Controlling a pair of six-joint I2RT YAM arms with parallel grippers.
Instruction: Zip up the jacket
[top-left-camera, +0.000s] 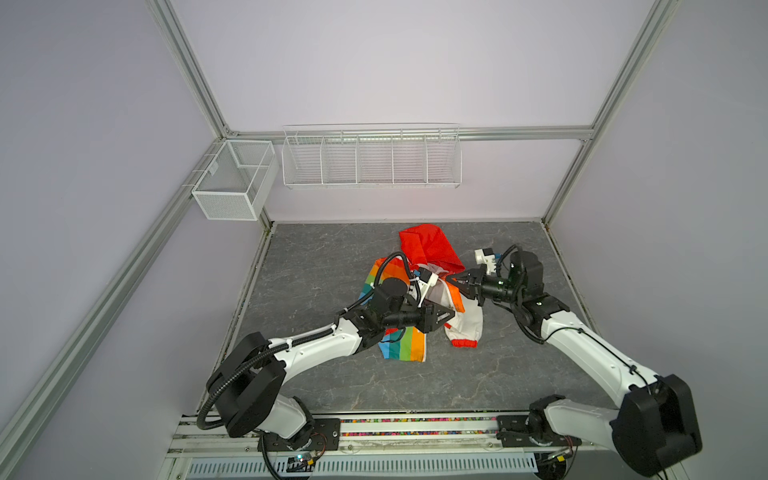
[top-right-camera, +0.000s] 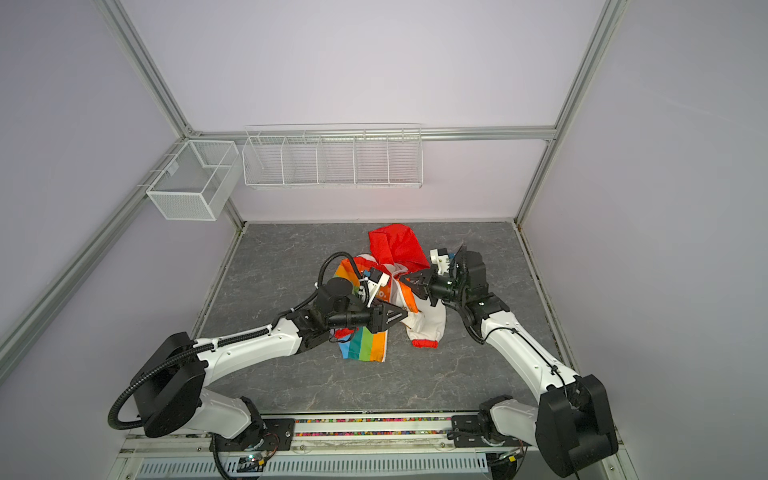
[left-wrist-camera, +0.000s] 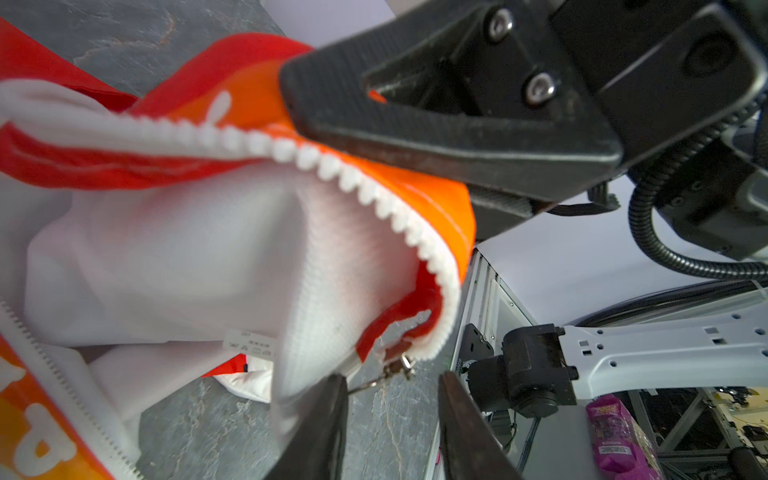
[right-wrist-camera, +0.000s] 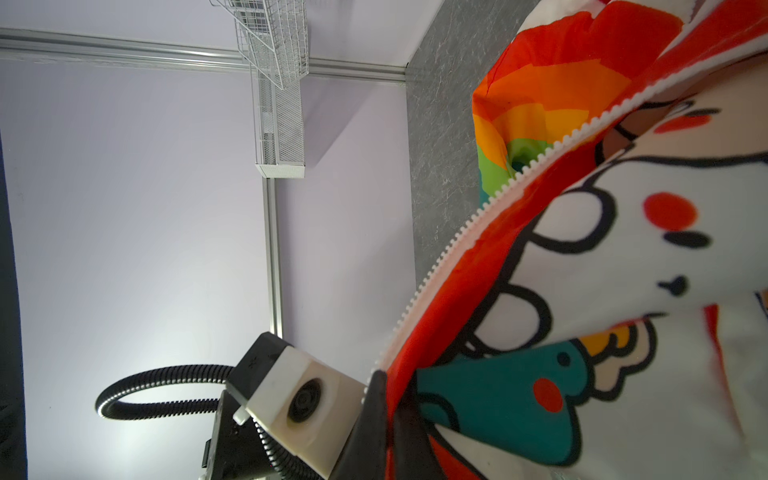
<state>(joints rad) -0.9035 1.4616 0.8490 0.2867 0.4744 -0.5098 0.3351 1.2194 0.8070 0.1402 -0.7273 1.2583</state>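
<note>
Your jacket (top-left-camera: 468, 322) lies crumpled toward the back middle of the grey surface (top-left-camera: 324, 257) in both top views. The red hood (top-left-camera: 430, 245) points to the rear wall and the rainbow half (top-left-camera: 405, 345) spreads toward the front left under the left arm. A white sleeve (top-left-camera: 467, 307) ending in a red cuff (top-left-camera: 464, 343) trails to the front right. The front is unzipped, with the two rows of white teeth standing apart. Your right tool (top-left-camera: 451, 277) reaches in from the right and is clamped together on the jacket's front edge just below the hood. The right wrist view shows its fingers (right-wrist-camera: 365, 424) pinched on the red-backed edge beside the zipper teeth (right-wrist-camera: 457, 237), with the cartoon-animal panel (right-wrist-camera: 623, 257) draped next to them. From the left wrist view you see that tool gripping the orange strip, holding the edge up so the teeth curve down in an arc off the surface. Your left tool (left-wrist-camera: 390, 386) sits just under the low end of that arc with its fingers apart, holding nothing. The small metal zipper pull (left-wrist-camera: 397, 368) hangs right at the gap between their tips. The white mesh lining (left-wrist-camera: 187, 257) lies against one finger (left-wrist-camera: 324, 415). Whether either finger touches the pull you cannot tell.
</note>
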